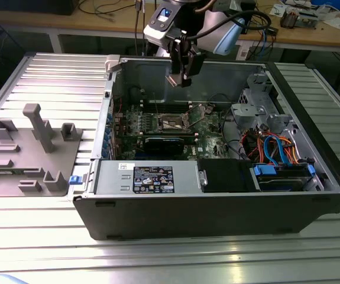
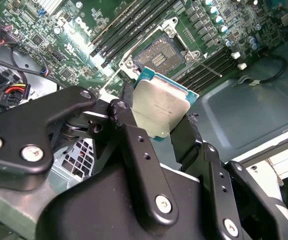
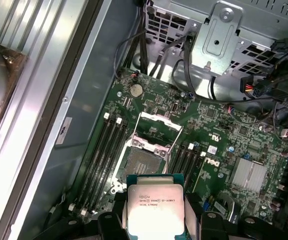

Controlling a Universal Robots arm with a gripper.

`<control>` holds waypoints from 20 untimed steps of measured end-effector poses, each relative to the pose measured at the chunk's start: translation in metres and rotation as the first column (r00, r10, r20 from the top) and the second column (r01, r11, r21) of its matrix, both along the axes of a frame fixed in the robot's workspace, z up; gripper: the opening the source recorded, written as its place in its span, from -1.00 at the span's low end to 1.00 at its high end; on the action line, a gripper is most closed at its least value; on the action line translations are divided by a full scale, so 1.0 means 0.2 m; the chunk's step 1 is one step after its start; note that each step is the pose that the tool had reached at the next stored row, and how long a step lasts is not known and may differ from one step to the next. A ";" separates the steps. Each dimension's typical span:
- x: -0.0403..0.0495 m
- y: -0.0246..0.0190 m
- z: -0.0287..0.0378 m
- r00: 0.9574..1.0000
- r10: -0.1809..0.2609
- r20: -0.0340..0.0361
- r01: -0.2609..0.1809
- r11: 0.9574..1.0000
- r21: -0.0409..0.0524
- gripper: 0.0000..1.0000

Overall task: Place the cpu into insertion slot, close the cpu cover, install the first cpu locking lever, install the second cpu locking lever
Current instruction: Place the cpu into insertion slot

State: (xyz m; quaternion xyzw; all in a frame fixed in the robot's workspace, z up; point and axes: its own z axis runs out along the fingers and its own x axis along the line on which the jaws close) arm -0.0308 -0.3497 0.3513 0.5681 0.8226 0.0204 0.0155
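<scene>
**Fig. 1.** From the exterior view's left: a grey parts tray (image 1: 16, 157) is lying beside the open computer case (image 1: 217, 207). Above the case I am hovering my gripper (image 1: 181, 77), my fingers (image 2: 128, 125) pinching the chip (image 2: 161, 107) by two opposite edges. The socket (image 3: 141, 161) is lying open beneath, well apart from the chip, with its cover (image 3: 160, 122) standing raised at one side. To seat the chip well, I judge I should be holding it level, squaring its edges with the socket rim and lowering gently without pressing. Toward the exterior view's right, coloured cables (image 1: 273, 145) are lying away from the socket.
</scene>
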 end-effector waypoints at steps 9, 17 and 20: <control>0.000 0.000 -0.002 1.000 -0.014 0.000 0.014 1.000 0.000 0.08; 0.001 0.000 -0.003 1.000 -0.029 0.000 0.029 1.000 0.000 0.08; 0.001 0.000 -0.003 0.999 -0.033 0.000 0.033 0.999 0.000 0.08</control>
